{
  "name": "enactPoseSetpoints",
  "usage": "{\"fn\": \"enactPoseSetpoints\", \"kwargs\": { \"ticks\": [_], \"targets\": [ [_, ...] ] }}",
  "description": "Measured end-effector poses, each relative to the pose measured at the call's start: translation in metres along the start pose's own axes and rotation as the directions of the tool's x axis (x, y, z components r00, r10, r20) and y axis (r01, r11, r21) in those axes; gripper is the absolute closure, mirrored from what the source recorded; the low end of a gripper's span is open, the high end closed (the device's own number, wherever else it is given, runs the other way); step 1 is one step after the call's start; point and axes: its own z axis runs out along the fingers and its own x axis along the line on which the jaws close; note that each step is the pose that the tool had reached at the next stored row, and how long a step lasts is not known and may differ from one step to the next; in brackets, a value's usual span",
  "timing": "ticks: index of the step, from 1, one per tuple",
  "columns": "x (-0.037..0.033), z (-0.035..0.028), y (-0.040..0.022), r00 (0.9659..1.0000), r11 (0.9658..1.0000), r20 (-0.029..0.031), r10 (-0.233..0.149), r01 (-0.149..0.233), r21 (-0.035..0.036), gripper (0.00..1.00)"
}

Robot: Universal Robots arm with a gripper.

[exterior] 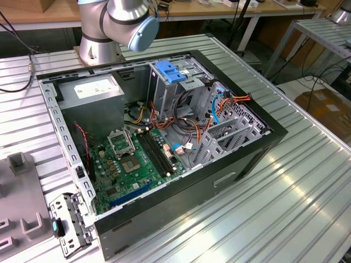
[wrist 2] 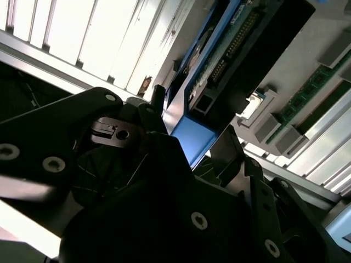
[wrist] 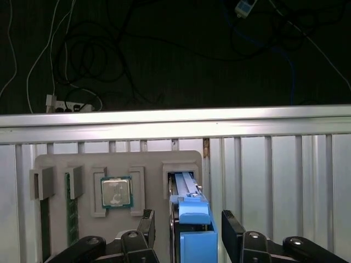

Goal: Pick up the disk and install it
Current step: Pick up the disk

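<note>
Currently I am straddling the upright disk point(wrist: 195, 241), gripper point(wrist: 188, 216) spread open, judging it heavy, rigid, shock-sensitive; clamp across flat sides

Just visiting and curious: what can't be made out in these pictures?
Silver metal disk in blue plastic bracket: first wrist view, edge-on, faces hidden, partly cut off by the picture's edge.
Grey robot arm: cut off by the exterior view's upper edge.
Flat grey tray: first wrist view, partly behind the black gripper.
</note>
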Motion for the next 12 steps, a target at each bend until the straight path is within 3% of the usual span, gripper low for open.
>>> {"fn": "enactPoseSetpoints", "kwargs": {
  "ticks": [4, 7, 12],
  "targets": [
    [0.0000, 0.0003, 0.0000, 1.0000, 1.0000, 0.0000, 0.000, 0.000, -0.0001, 0.42],
    [0.0000, 0.0004, 0.0000, 1.0000, 1.0000, 0.0000, 0.000, 0.000, 0.0000, 0.55],
    [-0.0001, 0.0007, 0.0000, 1.0000, 1.0000, -0.0001, 0.000, 0.000, -0.0001, 0.55]
  ]
}}
